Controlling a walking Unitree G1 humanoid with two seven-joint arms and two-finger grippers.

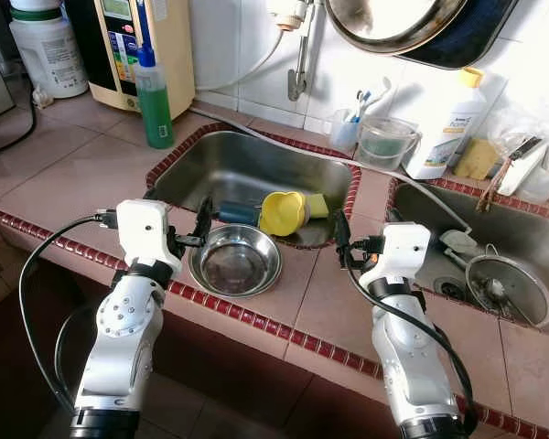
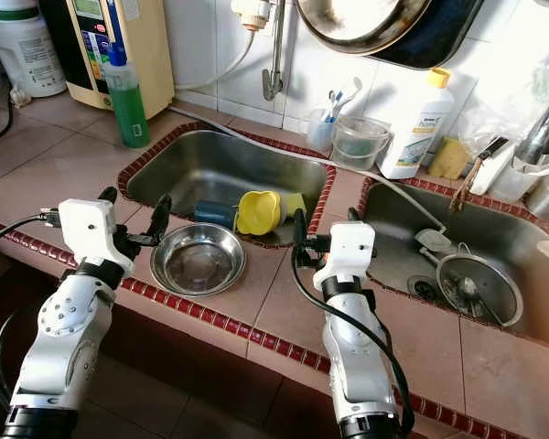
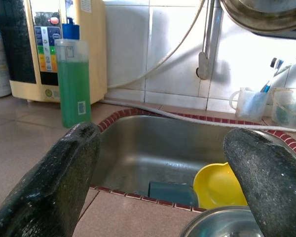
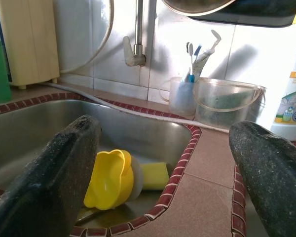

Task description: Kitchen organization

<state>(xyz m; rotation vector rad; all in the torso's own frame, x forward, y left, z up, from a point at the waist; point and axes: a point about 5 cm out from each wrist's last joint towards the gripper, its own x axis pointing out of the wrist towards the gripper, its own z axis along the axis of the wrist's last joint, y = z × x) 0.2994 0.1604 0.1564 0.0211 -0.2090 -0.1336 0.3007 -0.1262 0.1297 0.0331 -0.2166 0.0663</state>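
A round steel bowl (image 1: 235, 260) sits on the tiled counter at the front rim of the left sink (image 1: 210, 160). In that sink lie a yellow cup (image 1: 282, 212) on its side, a blue item (image 1: 238, 213) and a yellow sponge (image 1: 317, 205). My left gripper (image 3: 163, 133) hovers open and empty just left of the bowl, facing the sink. Above the counter strip between the two sinks, my right gripper (image 4: 165, 126) is also open and holds nothing; the yellow cup (image 4: 111, 178) lies to its left.
A green soap bottle (image 1: 154, 101) and a cream water dispenser (image 1: 142, 46) stand at the back left. Behind the sinks are a toothbrush cup (image 1: 346, 128), a clear jug (image 1: 384, 142) and a white detergent bottle (image 1: 457, 123). The right sink (image 1: 421, 215) holds a strainer (image 1: 508, 288).
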